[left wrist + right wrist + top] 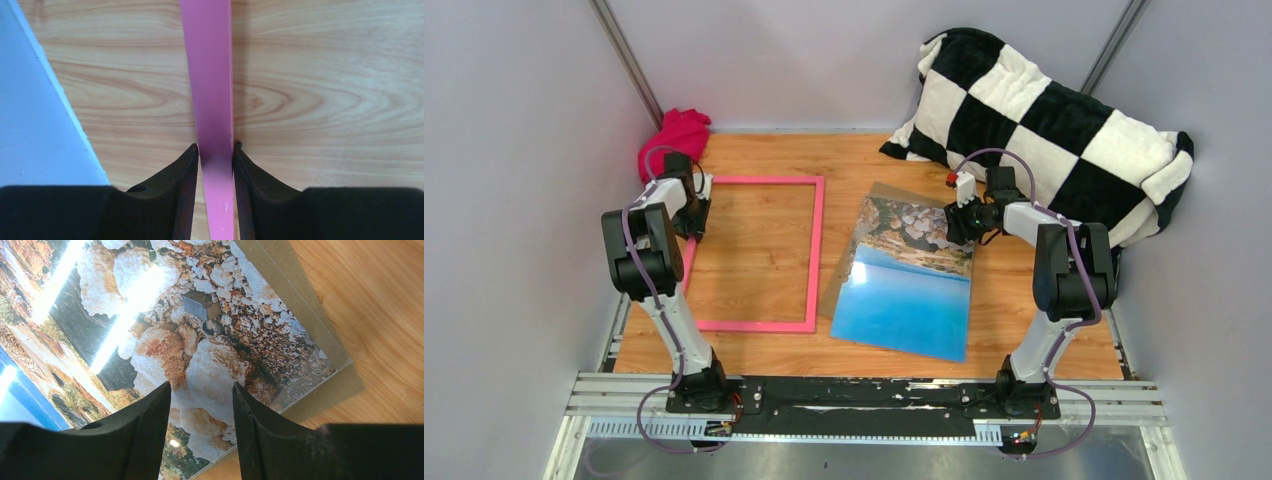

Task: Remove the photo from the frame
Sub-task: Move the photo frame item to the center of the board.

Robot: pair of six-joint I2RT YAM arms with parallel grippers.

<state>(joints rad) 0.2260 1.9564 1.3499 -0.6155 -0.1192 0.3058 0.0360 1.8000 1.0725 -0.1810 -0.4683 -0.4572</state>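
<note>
Wooden table point(874, 160), grey walls point(514, 150). Frame point(817, 250), 9 o'clock, left gripper point(215, 148) pinching its pink border. Photo point(909, 290), centre, atop cardboard sheet point(340, 382); right gripper point(201, 387) above, jaws narrowly parted. Checkered blanket point(1044, 120) 1 o'clock; magenta cloth point(674, 135) 11 o'clock.

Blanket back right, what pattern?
Black-and-white checks; the blanket shows best in the top view.

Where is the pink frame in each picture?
Top external: the frame lies flat on the table, left of the middle.
Left wrist: a pink strip down the middle, pinched by the left tool.
Right wrist: not in it.
Shared landmark: the wooden table shows in all three.
</note>
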